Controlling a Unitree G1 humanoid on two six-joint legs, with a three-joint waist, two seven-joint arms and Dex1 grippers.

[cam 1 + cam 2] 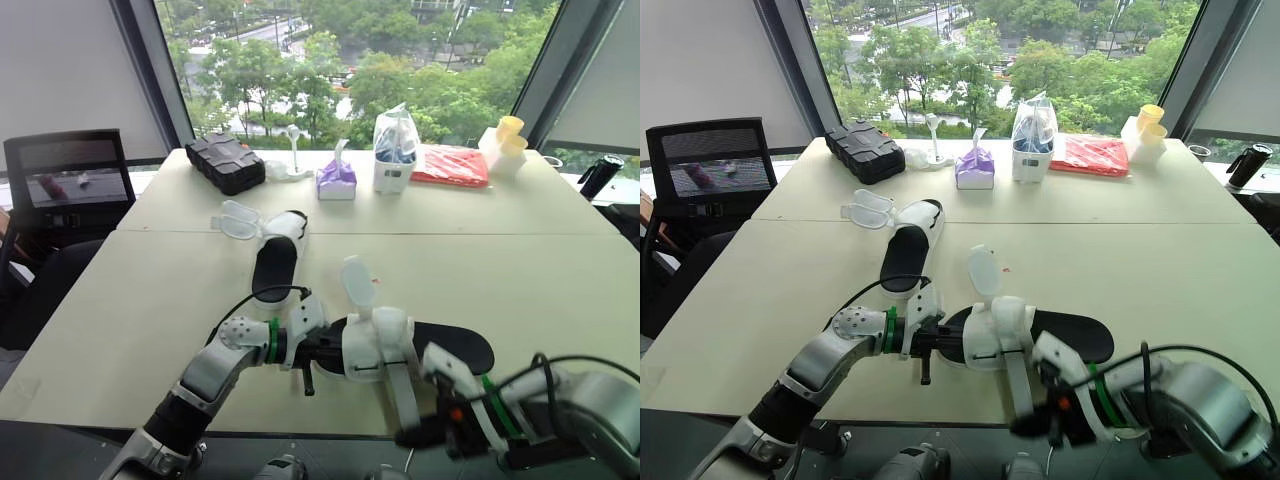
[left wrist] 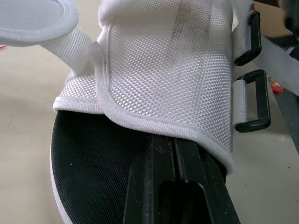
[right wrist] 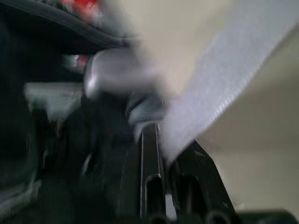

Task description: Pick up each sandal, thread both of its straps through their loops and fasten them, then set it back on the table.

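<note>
The near sandal [image 1: 440, 345], white upper on a black sole, lies at the table's front edge. My left gripper [image 1: 322, 352] is shut on nothing, the fingers [image 2: 154, 186] resting against the sole beside the white upper. Two black loops [image 2: 254, 100] sit on the upper's side. One strap [image 1: 355, 280] stands up loose. Another strap [image 1: 404, 392] hangs past the table edge, and my right gripper [image 1: 422, 434] is shut on it [image 3: 224, 79]. The second sandal [image 1: 276, 258] lies farther back with its straps [image 1: 240, 220] spread open.
Along the far side stand a black case [image 1: 225, 160], a purple pack [image 1: 337, 180], a white bag [image 1: 395, 150], a red packet [image 1: 450, 165] and yellow cups [image 1: 510, 135]. A chair [image 1: 70, 185] stands at the left, a dark bottle [image 1: 600, 175] at the right.
</note>
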